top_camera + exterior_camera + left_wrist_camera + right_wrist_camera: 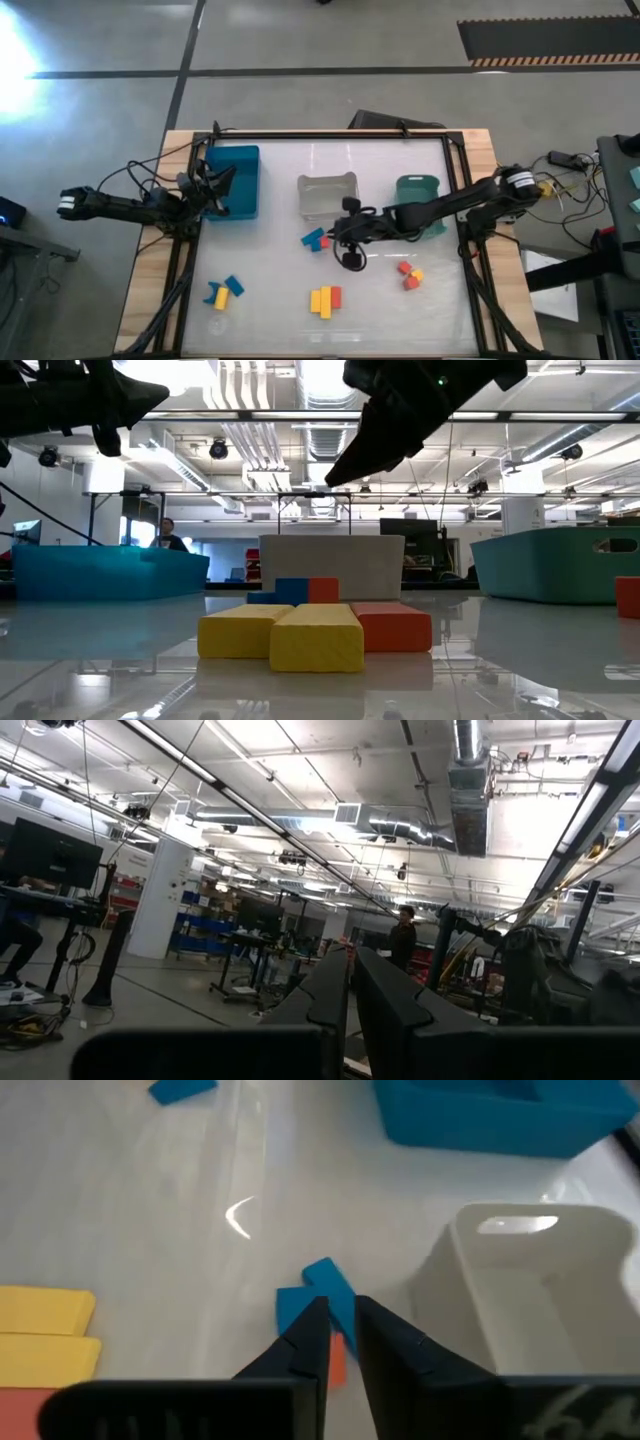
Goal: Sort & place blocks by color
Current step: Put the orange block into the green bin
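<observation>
The right gripper (pixel 347 240) hangs above the middle of the table (pixel 270 290), just beside a small cluster of two blue blocks (pixel 313 239) and a red block (pixel 324 242) that lies in front of the clear bin (pixel 328 195); its fingers (pixel 312 1342) stand nearly together with a thin gap and nothing between them, their tips over the blue pieces in the right wrist view. The left gripper (pixel 222 186) waits at the table's left edge, over the near rim of the blue bin (pixel 234 182); its fingers (pixel 330 1000) stand close together with a narrow slit, holding nothing. The green bin (pixel 417 200) sits to the right of the clear one, partly under the right arm. Toward the front edge, two yellow bars (pixel 320 301) lie side by side touching a red bar (pixel 335 296). At front left a yellow block (pixel 218 298) and two blue blocks (pixel 234 286) sit together, well apart from the rest. At right, red (pixel 404 267), yellow (pixel 417 275) and red (pixel 410 284) blocks cluster near the frame's right rail. Bare tabletop lies between the clusters, with the widest stretch between the blue bin and the front-left group. All three bins line the far side.
</observation>
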